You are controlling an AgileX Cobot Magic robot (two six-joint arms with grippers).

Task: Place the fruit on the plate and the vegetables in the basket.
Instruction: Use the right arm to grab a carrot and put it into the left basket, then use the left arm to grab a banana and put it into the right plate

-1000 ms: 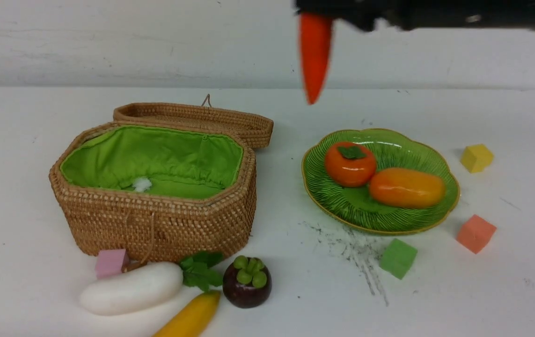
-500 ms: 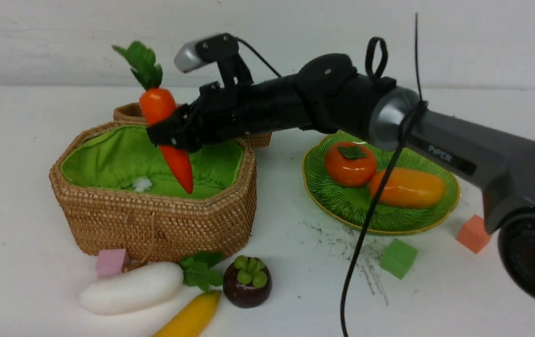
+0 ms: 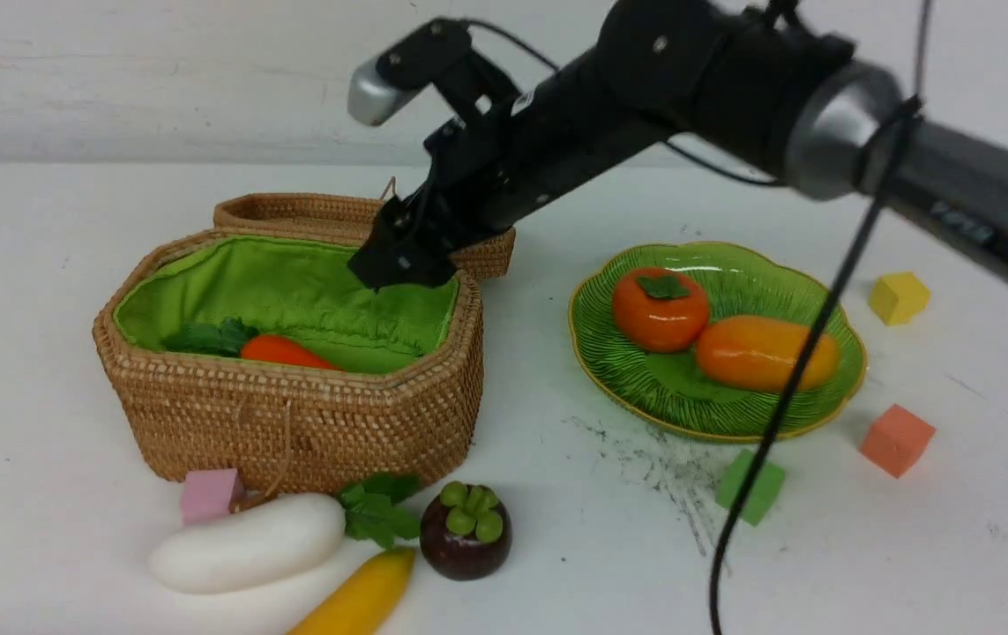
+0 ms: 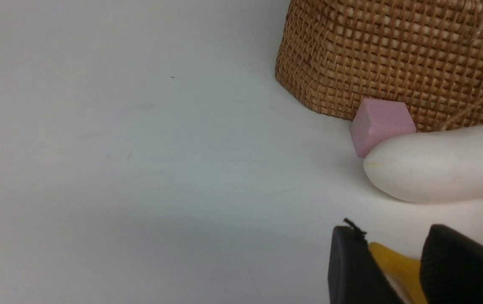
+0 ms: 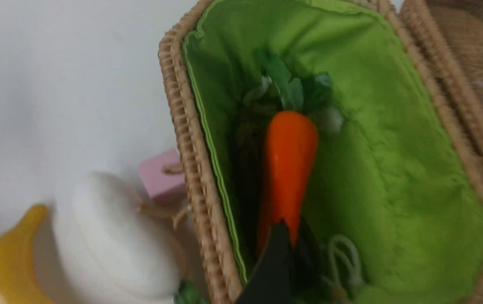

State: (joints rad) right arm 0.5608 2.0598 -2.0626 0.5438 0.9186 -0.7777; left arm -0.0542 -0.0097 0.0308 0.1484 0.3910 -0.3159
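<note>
Front view: the right arm reaches in from the right, over the basket (image 3: pixel 292 414), with the right gripper (image 3: pixel 402 257) above the far right rim. It hides part of the wicker lid (image 3: pixel 292 210) lying behind the basket. The carrot (image 3: pixel 287 351) lies on the green lining, leaves to the left, touching no finger. The plate (image 3: pixel 733 269) sits well to the right, holding the persimmon (image 3: pixel 660 309) and mango (image 3: pixel 766 353), which touch each other. A black cable (image 3: pixel 777 423) hangs across the plate's near rim and the green cube (image 3: pixel 755 489). An orange cube (image 3: pixel 897 438) and a yellow cube (image 3: pixel 898 297) lie right of the plate. In front of the basket lie the radish (image 3: pixel 248 542), banana (image 3: pixel 362 595) and mangosteen (image 3: pixel 466 534), close together, with a pink cube (image 3: pixel 210 494) against the basket wall.

Left wrist view: the left gripper (image 4: pixel 391 231) hangs low, fingers partly apart with the banana (image 4: pixel 395 264) showing between them. They do not grip it. The radish (image 4: pixel 440 164) lies ahead, touching the pink cube (image 4: pixel 378 124) at the basket (image 4: pixel 393 50).

Right wrist view: the carrot (image 5: pixel 287 169) lies along the lining inside the basket (image 5: pixel 182 126). One dark finger (image 5: pixel 273 270) overlaps the carrot's tip and the other shows only at the frame edge, so the jaws are spread wide and hold nothing. Outside the wall are the pink cube (image 5: pixel 161 177), radish (image 5: pixel 114 236) and banana (image 5: pixel 4 270).
</note>
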